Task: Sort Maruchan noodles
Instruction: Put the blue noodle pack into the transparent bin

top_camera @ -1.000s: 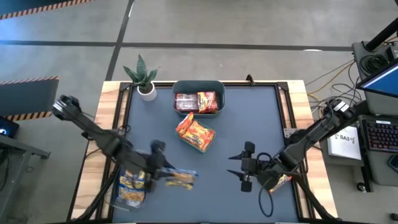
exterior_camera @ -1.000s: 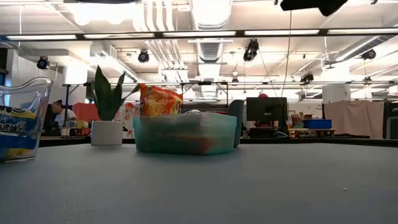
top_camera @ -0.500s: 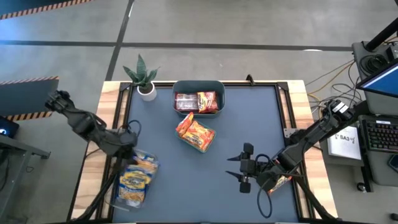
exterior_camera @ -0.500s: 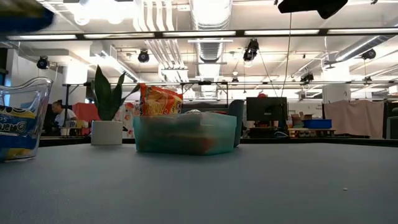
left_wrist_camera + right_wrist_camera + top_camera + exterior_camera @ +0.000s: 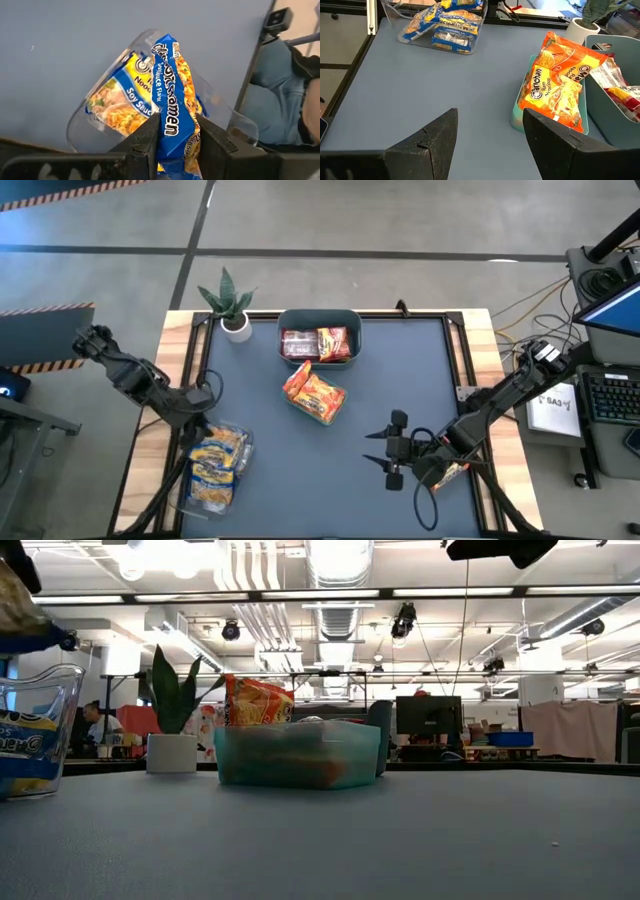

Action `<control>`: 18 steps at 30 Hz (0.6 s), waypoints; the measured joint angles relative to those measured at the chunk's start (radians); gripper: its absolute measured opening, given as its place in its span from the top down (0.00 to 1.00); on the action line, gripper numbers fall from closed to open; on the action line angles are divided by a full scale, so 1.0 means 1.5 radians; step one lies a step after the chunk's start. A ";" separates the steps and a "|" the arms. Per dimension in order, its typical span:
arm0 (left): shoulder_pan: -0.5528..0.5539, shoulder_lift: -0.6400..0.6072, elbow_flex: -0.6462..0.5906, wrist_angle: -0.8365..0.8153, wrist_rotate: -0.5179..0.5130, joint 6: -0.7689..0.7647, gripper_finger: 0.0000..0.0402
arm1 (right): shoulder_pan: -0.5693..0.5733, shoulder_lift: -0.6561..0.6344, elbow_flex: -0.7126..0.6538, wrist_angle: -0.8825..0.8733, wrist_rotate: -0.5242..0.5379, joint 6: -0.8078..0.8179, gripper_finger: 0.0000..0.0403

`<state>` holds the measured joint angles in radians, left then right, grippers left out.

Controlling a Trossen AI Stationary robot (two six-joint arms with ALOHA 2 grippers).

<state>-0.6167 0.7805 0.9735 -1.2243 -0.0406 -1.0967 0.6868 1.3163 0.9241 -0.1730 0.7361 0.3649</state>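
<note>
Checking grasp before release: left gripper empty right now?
No. The left gripper pinches a blue-and-yellow packet above the clear bin.

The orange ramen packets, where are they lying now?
In the high view the orange ramen packets sit mid-table in a small green tray, just in front of the grey-teal tub and between the two arms.

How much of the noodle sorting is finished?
Most of it looks done. Dark red packets lie in the grey-teal tub, orange packets sit on the small green tray, and yellow-and-blue packets fill the clear bin. The left gripper holds one more yellow-and-blue packet above that bin, not yet dropped. The right gripper waits open over bare table. No loose packets are visible.
</note>
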 joint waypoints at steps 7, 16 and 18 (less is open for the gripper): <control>0.000 0.038 -0.001 -0.009 0.003 -0.020 0.78 | 0.000 0.000 0.000 0.000 0.000 -0.006 0.47; 0.000 0.069 -0.001 -0.050 0.004 -0.019 0.62 | 0.000 0.000 0.000 0.000 0.000 -0.005 0.47; 0.000 0.073 -0.001 -0.070 0.004 -0.016 0.59 | 0.000 0.000 0.000 0.000 0.000 -0.005 0.47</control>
<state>-0.6167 0.8898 0.9718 -1.3291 -0.0345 -1.1209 0.6868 1.3163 0.9241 -0.1726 0.7358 0.3576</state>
